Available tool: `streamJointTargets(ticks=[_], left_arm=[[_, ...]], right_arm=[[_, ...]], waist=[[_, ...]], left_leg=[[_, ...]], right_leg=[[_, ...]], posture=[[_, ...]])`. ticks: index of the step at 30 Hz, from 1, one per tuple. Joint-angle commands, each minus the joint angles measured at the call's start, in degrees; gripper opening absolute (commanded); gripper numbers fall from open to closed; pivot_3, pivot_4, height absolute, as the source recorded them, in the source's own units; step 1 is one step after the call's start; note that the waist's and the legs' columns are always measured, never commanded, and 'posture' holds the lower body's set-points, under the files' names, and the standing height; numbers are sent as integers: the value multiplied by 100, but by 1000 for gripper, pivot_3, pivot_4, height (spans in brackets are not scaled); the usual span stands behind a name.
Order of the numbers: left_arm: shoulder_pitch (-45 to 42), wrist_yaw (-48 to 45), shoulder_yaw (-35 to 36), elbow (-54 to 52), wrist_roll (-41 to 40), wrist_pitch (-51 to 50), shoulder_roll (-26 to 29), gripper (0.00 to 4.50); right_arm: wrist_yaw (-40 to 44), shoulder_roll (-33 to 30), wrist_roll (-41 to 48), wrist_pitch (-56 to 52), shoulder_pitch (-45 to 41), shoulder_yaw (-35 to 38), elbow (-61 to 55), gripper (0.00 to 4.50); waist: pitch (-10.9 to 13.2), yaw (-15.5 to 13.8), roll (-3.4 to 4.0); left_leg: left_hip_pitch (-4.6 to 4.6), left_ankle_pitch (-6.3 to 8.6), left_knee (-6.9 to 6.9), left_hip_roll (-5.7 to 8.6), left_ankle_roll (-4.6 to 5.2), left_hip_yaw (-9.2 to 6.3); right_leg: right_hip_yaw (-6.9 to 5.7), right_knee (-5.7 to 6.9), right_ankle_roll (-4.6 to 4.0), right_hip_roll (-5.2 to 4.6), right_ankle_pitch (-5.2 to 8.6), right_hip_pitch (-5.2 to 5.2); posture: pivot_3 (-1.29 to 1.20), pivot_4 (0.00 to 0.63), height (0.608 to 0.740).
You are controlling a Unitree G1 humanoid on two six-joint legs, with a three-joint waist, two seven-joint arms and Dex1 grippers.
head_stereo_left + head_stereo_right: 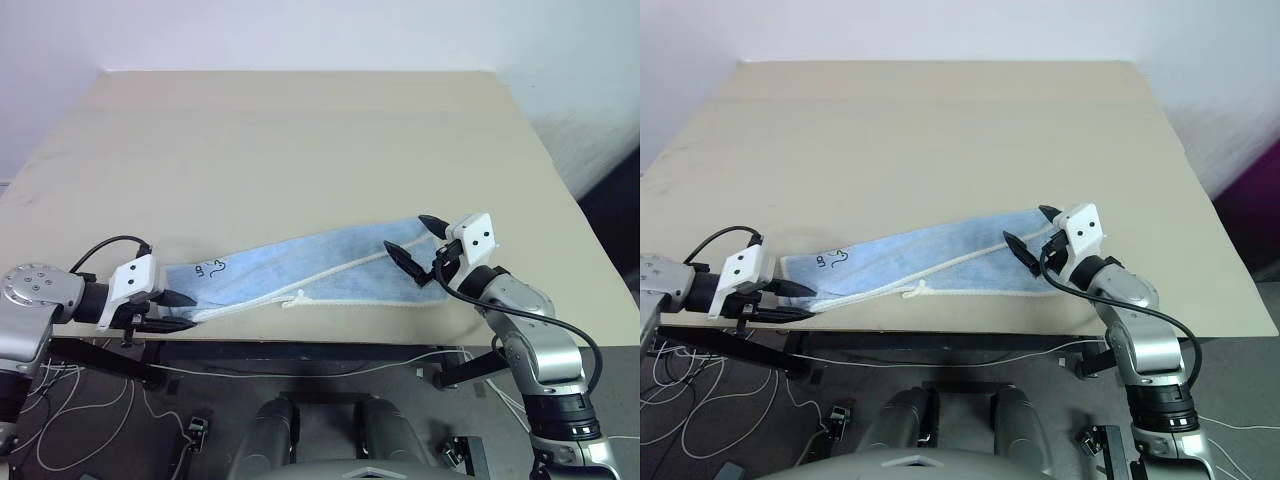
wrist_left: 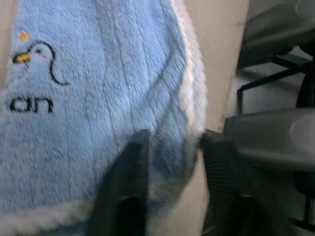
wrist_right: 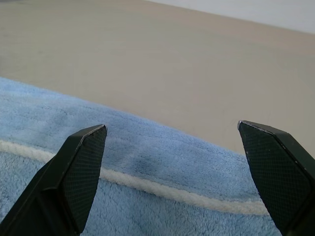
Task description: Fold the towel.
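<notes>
Folded lengthwise, the towel [image 1: 310,272] lies along the table's [image 1: 300,140] near edge. Its left end sits between the left gripper's [image 2: 170,142] part-open fingers, seemingly unpinched, so it could slip off the edge. Right gripper [image 1: 420,254] hovers wide open, holding nothing.

Bright, even light; soft shadows; left wrist view blurred.

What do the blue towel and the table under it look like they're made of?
The towel looks like soft, plush terry or fleece: fuzzy pile, whitish stitched edging, embroidered dark mark. The table looks like a smooth, matte beige board, perhaps laminate; its material stays uncertain.
</notes>
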State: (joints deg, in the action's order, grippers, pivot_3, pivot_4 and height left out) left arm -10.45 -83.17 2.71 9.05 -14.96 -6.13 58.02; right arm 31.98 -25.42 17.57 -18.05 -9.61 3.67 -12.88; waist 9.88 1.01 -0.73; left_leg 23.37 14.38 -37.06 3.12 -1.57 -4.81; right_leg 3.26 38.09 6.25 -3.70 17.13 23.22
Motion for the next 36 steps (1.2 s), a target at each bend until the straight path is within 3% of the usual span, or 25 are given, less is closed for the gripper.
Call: streamJointTargets(ticks=[1,14,17,23,29,36], left_arm=[[-189,72,57,36,-63,1,-42,2643],[-337,270,32,-59,-212,-359,-330,2643],[-281,242,36,-60,-199,-292,-315,2066],[-304,203,118,9,-256,-283,-284,32],[-625,412,176,431,-59,28,-280,32],[-1047,658,217,688,-100,187,-414,32]], right_arm=[[19,-3,0,105,-89,36,-87,4500],[-22,17,-1,89,-24,39,-154,4500],[-25,14,1,87,-20,44,-159,4500],[-8,-14,0,89,-74,56,-136,4500],[122,-302,-124,147,-283,128,-112,4500],[862,-1621,-1179,964,-766,-253,719,4500]], waist=[[0,-1,0],[0,3,0],[0,1,0],[0,-4,0],[0,-4,0],[0,-7,0]], left_leg=[[0,0,0,0,0,0],[0,0,-1,0,0,0],[0,0,-1,0,0,0],[0,0,-1,0,0,0],[0,0,-1,0,0,0],[1,0,-2,5,0,2]], right_leg=[[0,0,0,0,0,0],[-1,1,0,2,0,0],[0,1,0,1,0,0],[0,0,0,0,0,-1],[-1,0,0,1,0,-1],[-3,-2,1,4,0,-2]], posture=[[0,150,740],[0,150,740],[0,150,740],[0,150,740],[0,150,740],[0,150,740]])
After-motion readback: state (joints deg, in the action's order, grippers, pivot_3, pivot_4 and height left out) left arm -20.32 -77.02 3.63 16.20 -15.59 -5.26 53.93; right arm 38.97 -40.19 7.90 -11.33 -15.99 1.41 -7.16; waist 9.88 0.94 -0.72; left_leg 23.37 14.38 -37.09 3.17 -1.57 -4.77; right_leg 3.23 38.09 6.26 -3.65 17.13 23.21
